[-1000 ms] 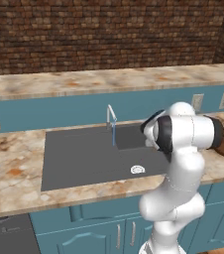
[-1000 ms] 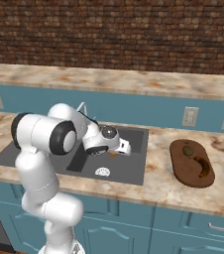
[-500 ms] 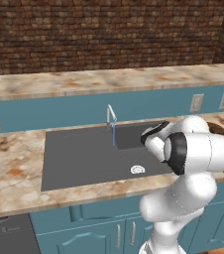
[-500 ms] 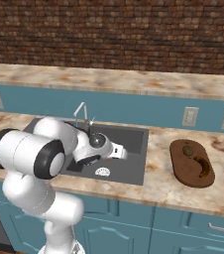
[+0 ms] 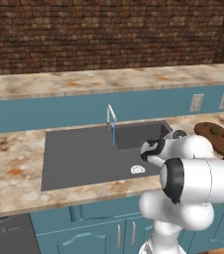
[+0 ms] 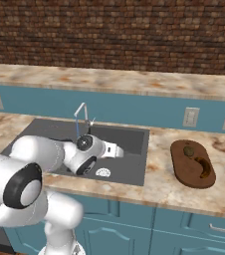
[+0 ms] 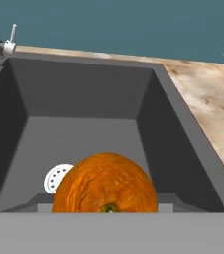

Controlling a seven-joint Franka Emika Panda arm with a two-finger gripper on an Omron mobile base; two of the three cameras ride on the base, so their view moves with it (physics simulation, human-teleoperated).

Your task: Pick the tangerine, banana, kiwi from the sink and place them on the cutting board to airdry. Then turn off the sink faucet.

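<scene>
We are over the right half of the sink [image 6: 50, 130], and the tangerine [image 7: 105, 183] sits close in front of the hand camera, just above the drain [image 7: 58, 177], which peeps out on its left. The fingers show on both sides of the fruit in the hand view, and from the base views we cannot tell whether they are clamped on it; we judge they probably hold it, since it hangs right at the hand, but the pictures do not settle it. In the right base view the gripper [image 6: 118, 151] points right, toward the near right corner of the basin.

We take the tangerine to be light, round and firm with a slightly giving, dimpled peel. Wet from the faucet [image 6: 81, 114], whose blue stream is running, it may be slippery and prone to roll. The best hold seems to be across its widest middle, the fingers on opposite sides, pressing gently so as not to bruise it.

The cutting board [image 6: 192, 164] lies on the tabletop [image 6: 159, 185] well to the right of the sink, with the kiwi [image 6: 188, 150] at its far end and the banana [image 6: 203, 167] beside it, nearer us. A free patch of board is where the round fruit should be set down softly so it does not roll off.
</scene>
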